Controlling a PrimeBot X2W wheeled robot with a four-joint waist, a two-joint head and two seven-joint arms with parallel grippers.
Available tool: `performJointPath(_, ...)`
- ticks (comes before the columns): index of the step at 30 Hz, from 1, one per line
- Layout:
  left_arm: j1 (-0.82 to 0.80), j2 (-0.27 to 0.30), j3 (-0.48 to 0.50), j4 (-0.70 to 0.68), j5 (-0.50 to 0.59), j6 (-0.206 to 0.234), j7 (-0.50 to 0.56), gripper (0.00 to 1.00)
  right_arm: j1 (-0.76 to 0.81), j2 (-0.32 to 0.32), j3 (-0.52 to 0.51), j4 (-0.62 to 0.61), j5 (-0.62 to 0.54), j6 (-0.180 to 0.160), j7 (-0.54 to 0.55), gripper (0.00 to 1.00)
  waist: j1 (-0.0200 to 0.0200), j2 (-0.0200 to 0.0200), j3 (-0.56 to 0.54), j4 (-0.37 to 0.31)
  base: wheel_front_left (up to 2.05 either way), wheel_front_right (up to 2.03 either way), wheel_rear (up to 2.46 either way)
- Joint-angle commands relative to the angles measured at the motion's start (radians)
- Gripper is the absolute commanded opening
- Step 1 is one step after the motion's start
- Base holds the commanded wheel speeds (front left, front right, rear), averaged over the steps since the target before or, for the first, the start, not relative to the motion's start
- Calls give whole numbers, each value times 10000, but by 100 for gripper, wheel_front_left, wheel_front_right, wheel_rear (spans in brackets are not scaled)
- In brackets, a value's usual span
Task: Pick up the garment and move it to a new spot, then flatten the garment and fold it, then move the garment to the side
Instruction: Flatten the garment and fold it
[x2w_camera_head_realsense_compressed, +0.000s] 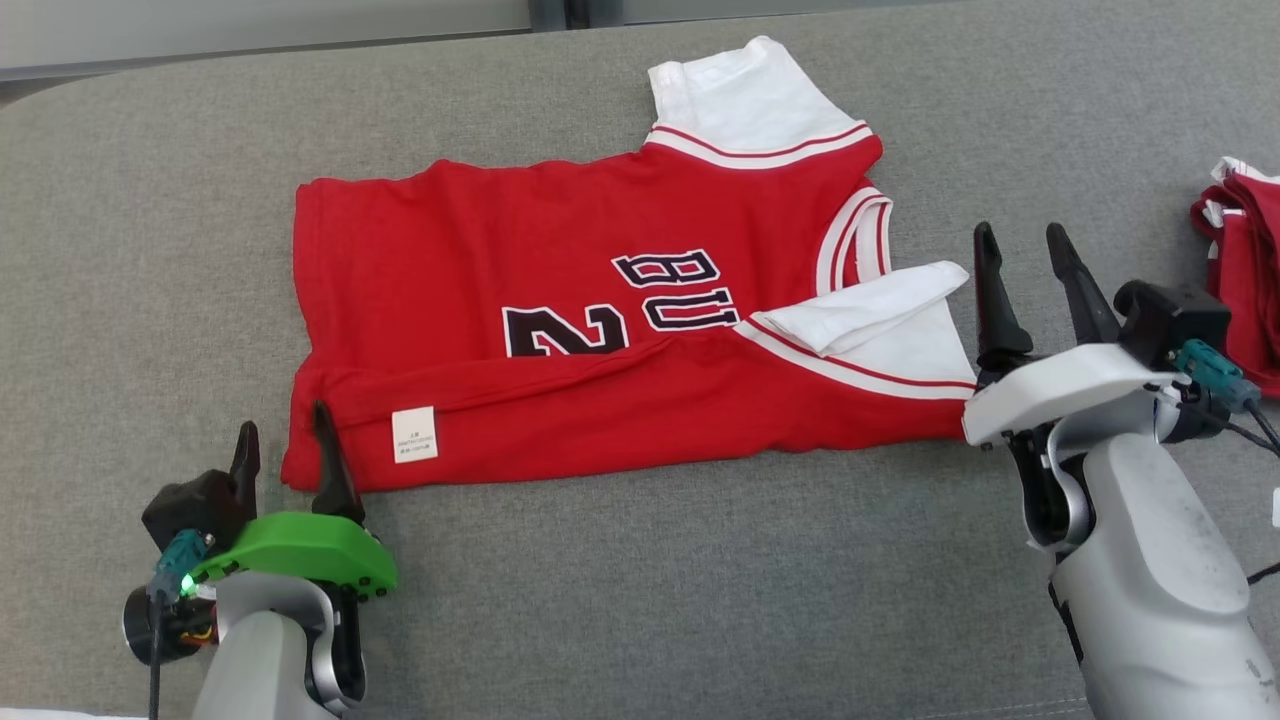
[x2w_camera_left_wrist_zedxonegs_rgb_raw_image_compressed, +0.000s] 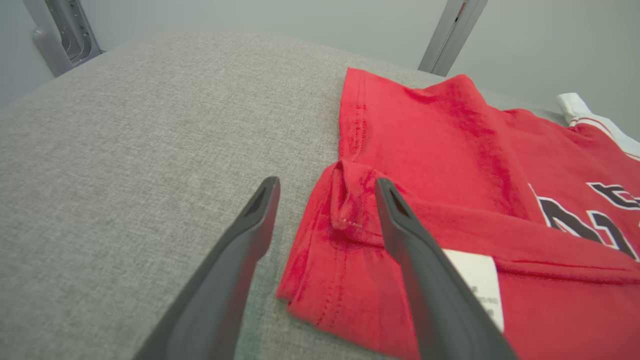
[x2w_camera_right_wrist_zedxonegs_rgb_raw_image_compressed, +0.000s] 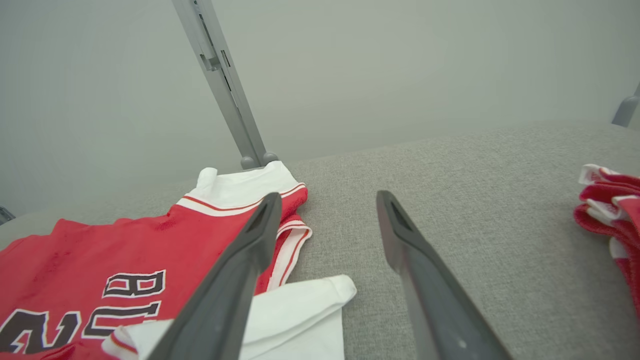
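Garment, a red jersey with white sleeves, lies spread mid-way across the grey fabric top, its near edge folded over and a white label showing. At the jersey's near-left corner the left gripper stands with fingers spread wide and empty, one finger over the cloth. Just beside the near sleeve, the right gripper is likewise wide open, holding nothing. At the top's right edge sits a red-and-white pile of clothes.
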Motion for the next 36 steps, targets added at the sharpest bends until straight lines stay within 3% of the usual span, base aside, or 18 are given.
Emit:
performJointPath(1, 241, 44, -71, -63, -37, -8, 1, 100, 374, 41, -46, -249, 74, -15, -27, 100, 0, 0, -30, -11, 0, 0, 0)
performJointPath(13, 591, 52, -83, 212, -88, 290, 1, 100, 2235, -163, 536, -897, 405, -12, -27, 100, 0, 0, 3, -147, 0, 0, 0)
performJointPath(18, 445, 50, -124, 639, -146, 455, 10, 100, 2427, -122, 591, -538, 468, -12, -27, 100, 0, 0, 92, -152, 0, 0, 0)
performJointPath(27, 212, 36, -376, 1178, -313, 354, 43, 100, 1927, -195, 1130, 545, 522, -12, -22, 100, 0, 0, 428, 34, 0, 0, 0)
performJointPath(28, 184, 32, -417, 1254, -357, 323, 47, 94, 1852, -211, 1231, 626, 580, -12, -2, 99, 0, 0, 467, 64, 0, 0, 0)
performJointPath(29, 169, 29, -454, 1336, -393, 285, 69, 80, 1817, -206, 1369, 744, 656, -12, -1, 55, 0, 0, 496, 84, 0, 0, 0)
performJointPath(30, 158, 29, -503, 1386, -420, 243, 83, 45, 1780, -208, 1455, 815, 737, -11, 7, 31, 0, 0, 514, 96, 0, 0, 0)
performJointPath(31, 146, 27, -538, 1424, -441, 208, 84, 24, 1752, -225, 1534, 864, 814, -9, 10, 0, 0, 0, 532, 110, 0, 0, 0)
performJointPath(32, 118, 18, -587, 1468, -457, 148, 86, 0, 1739, -260, 1628, 930, 922, -9, 13, 0, 0, 0, 546, 127, 0, 0, 0)
performJointPath(36, 132, 15, -529, 1158, -372, 32, 67, 0, 1632, -418, 1635, 723, 1213, -20, 21, 0, 0, 0, 526, 155, 0, 0, 0)
